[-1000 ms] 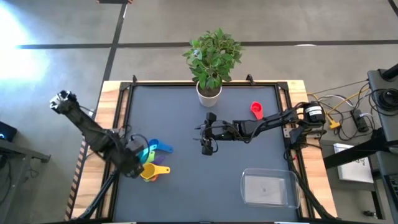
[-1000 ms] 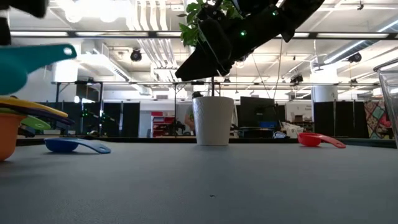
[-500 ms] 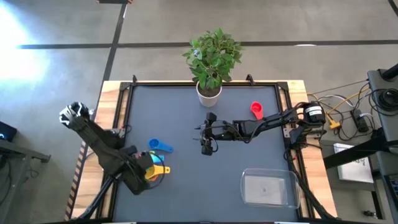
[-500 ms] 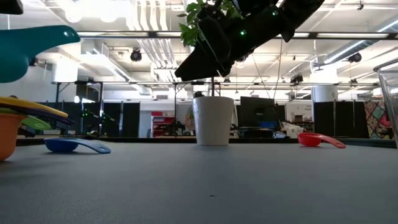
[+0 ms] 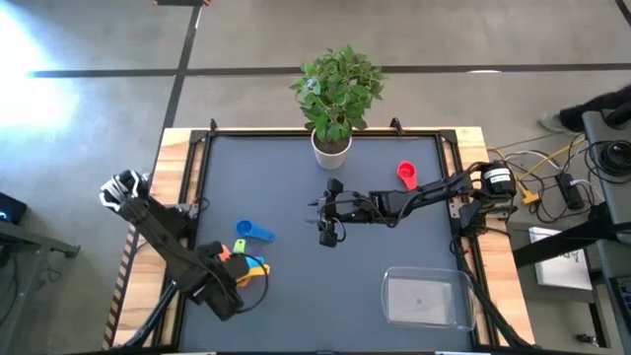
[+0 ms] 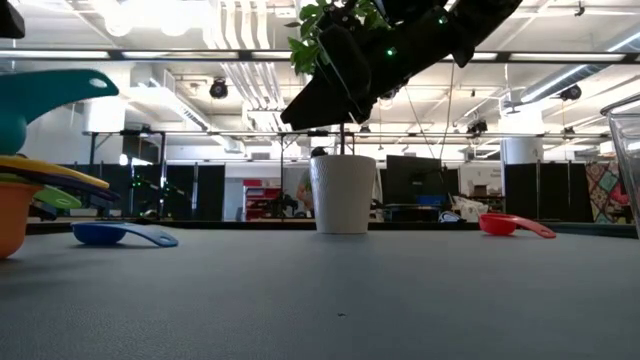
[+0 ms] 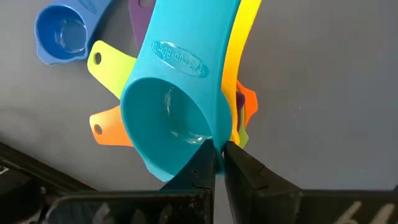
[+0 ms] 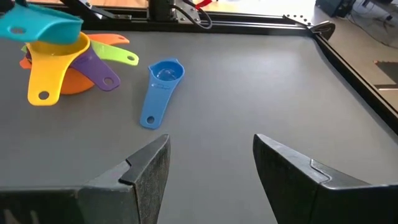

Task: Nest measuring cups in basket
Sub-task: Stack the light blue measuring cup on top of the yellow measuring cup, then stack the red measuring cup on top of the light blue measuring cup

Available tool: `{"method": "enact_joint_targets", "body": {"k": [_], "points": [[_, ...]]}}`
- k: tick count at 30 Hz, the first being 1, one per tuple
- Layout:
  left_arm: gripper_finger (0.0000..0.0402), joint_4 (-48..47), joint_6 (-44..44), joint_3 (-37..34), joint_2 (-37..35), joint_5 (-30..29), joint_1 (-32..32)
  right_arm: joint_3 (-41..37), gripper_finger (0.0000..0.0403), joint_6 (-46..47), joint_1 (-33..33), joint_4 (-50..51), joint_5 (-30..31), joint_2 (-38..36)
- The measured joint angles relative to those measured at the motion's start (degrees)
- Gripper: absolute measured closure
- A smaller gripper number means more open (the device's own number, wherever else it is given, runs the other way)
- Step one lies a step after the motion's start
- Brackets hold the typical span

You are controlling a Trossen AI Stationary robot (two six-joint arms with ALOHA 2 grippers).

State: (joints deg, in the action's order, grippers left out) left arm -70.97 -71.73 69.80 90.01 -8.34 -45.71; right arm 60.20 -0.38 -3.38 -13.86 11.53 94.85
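My left gripper is shut on the teal cup, which hangs just over a stack of yellow, purple, orange and green cups near the table's left side. The blue cup lies alone beside the stack. The red cup lies toward the far right. The clear basket sits near the right near corner. My right gripper hovers open over the table's middle. My left gripper pinches the teal cup's rim wall, on the side away from the handle, one finger inside the bowl and one outside. The fingers point nearly straight down. The cup is lifted clear, its handle pointing away from the gripper.
A white plant pot stands at the far edge's middle. Raised rails frame the dark mat. Cables and gear lie beyond the right edge. Bare mat lies between the cup stack and the basket.
My left arm has swung toward the table's near edge, keeping its hold on the teal cup over the stack. In the low view the cup rose a little, then came back down and shifted slightly. The right arm kept still.
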Motion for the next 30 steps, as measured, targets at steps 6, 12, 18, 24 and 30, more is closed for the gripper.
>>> {"method": "enact_joint_targets", "body": {"k": [6,12,18,24,30], "points": [[0.0401,0.4,-0.2,-0.1,3.4,1.9,0.0,0.0,0.0183,0.0,0.0,-0.1,0.0,0.0],[0.035,2.4,0.6,0.6,5.2,3.8,0.0,0.0,0.0183,0.5,0.0,-0.1,0.0,0.0],[0.027,2.5,0.2,3.2,5.3,3.3,0.0,0.0,0.0183,0.9,0.0,-0.1,0.0,0.0],[0.0209,2.0,0.8,9.8,5.1,-2.4,-0.6,0.0,0.0183,1.3,-0.1,-0.1,-2.6,0.0],[0.0202,2.8,3.5,15.9,4.2,-19.9,-4.6,0.0,0.0183,0.8,-0.1,0.2,-2.7,-0.4]]}}
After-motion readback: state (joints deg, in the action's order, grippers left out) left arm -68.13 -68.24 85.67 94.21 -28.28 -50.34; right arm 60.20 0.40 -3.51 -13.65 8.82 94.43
